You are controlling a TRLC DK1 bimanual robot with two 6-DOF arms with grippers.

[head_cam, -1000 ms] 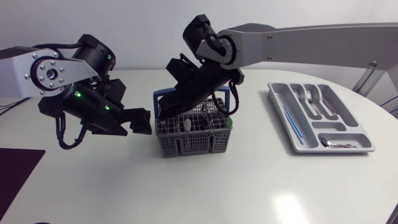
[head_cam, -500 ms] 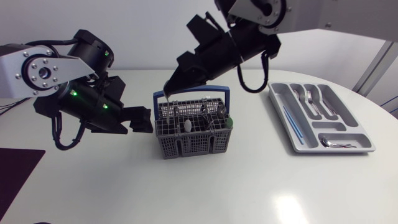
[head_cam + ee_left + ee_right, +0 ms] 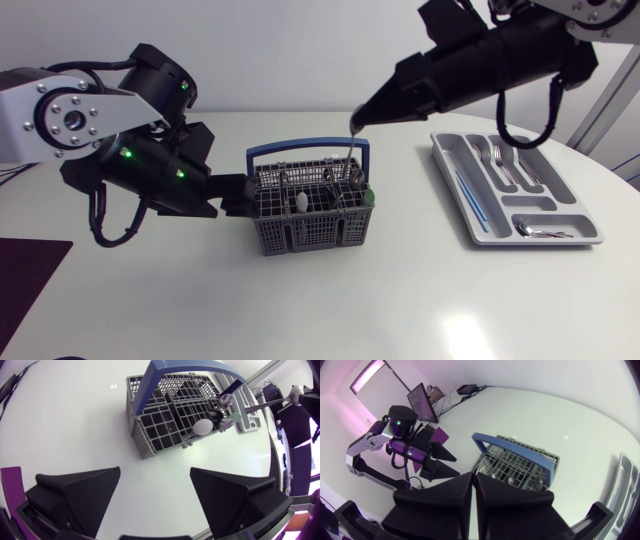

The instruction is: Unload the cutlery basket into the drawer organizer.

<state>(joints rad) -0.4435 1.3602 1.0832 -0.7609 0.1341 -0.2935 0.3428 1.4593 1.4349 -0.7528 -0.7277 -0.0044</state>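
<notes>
the left pincer (image 3: 156, 497) sits low over the white table (image 3: 330, 300), its two wedge fingers (image 3: 82, 492) spread wide with nothing between them. straight ahead of it stands the grey basket (image 3: 310, 232), upright, with a strip of bare table between the fingertips and the nearest mesh wall. the basket's blue handle (image 3: 306, 150) arches over its middle. in the compartments on the side of the basket farthest from this pincer stand several pieces of cutlery, among them a spoon with a pale rounded bowl (image 3: 203, 426). the compartments nearest the pincer look bare.

the right pincer (image 3: 358, 122) is held high, above the far right corner of the basket, on an arm that comes in from the upper right. it pinches the top of a thin silver piece of cutlery (image 3: 351, 152), which hangs straight down below the fingertips. its lower end is level with the basket's rim, and i cannot tell whether it is clear of the basket. what kind of piece it is cannot be made out. in the right wrist view the two fingers are pressed nearly together, with only a narrow slit between them, and the basket lies below and ahead of them.

the drawer organizer (image 3: 548, 170) lies flat on the table well apart from the right pincer, back on the side its arm comes from. its long slots hold forks (image 3: 497, 160) and a thin blue item (image 3: 470, 195). the short cross slot at its near end holds a spoon (image 3: 540, 232).
</notes>
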